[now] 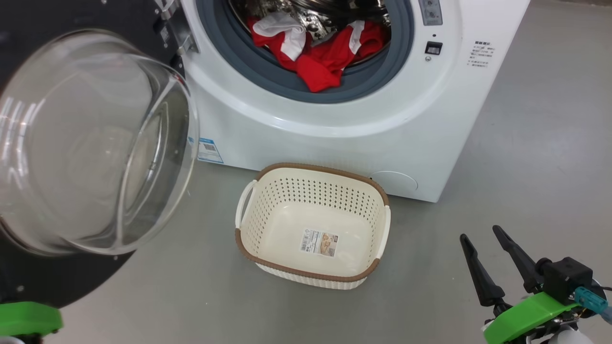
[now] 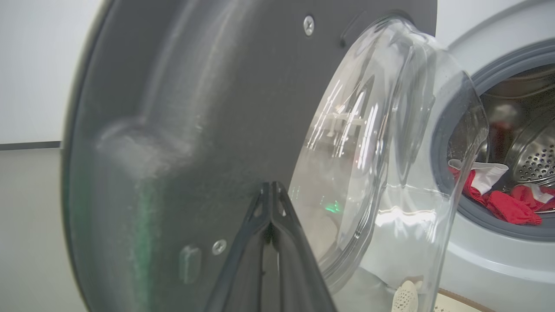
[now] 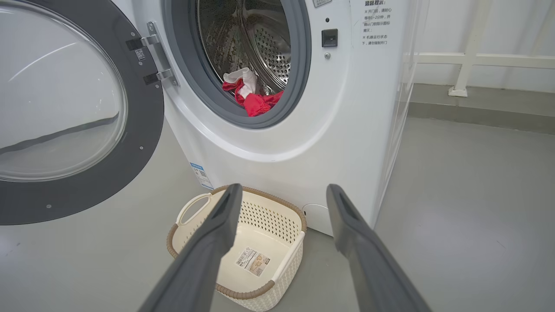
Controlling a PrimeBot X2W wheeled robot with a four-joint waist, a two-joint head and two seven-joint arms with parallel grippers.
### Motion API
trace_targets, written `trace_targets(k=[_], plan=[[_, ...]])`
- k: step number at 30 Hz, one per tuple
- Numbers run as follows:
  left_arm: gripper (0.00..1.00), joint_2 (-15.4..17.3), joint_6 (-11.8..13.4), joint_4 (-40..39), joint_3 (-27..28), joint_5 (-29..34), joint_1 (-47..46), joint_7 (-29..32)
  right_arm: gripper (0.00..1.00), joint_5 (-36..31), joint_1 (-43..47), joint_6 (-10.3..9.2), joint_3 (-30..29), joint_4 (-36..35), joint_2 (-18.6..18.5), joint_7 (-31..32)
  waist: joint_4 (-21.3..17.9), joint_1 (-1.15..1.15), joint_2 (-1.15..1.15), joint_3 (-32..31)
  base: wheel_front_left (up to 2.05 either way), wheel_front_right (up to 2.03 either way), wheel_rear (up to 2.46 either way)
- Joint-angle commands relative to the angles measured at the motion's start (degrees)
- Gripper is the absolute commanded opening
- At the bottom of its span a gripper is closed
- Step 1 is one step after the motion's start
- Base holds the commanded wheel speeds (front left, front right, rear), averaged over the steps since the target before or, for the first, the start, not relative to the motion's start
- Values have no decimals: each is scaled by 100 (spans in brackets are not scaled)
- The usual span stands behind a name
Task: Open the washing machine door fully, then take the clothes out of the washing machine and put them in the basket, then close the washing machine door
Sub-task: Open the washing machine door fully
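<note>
washing machine door (image 1: 91, 143): swung out on the robot's left of the washing machine (image 1: 334, 134), bulging glass towards the room. looks wide open, can't swear it's fully there.
door handling: stiff, hinged, probably hefty. glossy rim likely slippery and the glass no place to squeeze. better nudged flat on the dark rim than pinched.
left gripper (image 2: 271, 190): fingers pressed together with nothing between them, tips right up against the door's dark inner face.
right gripper (image 1: 479, 233): fingers spread wide and empty, hanging low on the right, well clear of the machine.
clothes (image 1: 320, 52): red and white heap at the front of the drum (image 3: 269, 43), one red fold spilling over the grey rubber ring (image 1: 287, 81).
clothes handling: soft, light, floppy, probably tangled. best grabbed at that hanging red fold or the bunched middle. could snag on the ring or trail.
basket (image 1: 311, 196): on the floor just in front of the machine, below the opening, nothing in it but its sticker.
</note>
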Motion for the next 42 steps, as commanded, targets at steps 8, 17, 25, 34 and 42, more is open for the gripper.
trace_targets(k=[8, 17, 25, 34, 42], plan=[[0, 583, -146, 339, 827, 203, -548, -29, 100, 30, -262, 36, 110, -214, -150, -69, -81, 0, 0, 230, 0, 0, 0], [0, 686, -269, 554, 1257, 480, -988, -29, 100, 7, -482, 36, 151, -307, -273, -69, -143, 0, 0, 621, 0, 0, 0], [0, 845, -229, 908, 1559, 686, -1398, -29, 100, -10, -637, 36, 217, -321, -317, -69, -157, 0, 0, 850, 0, 0, 0], [0, 1108, -252, 1245, 1844, 843, -1586, -29, 100, 5, -683, 36, 272, -298, -307, -69, -194, 0, 0, 862, 0, 0, 0], [0, 1160, -380, 1440, 1916, 955, -1592, -29, 100, 17, -642, 36, 292, -268, -269, -69, -185, 0, 0, 745, 0, 0, 0]])
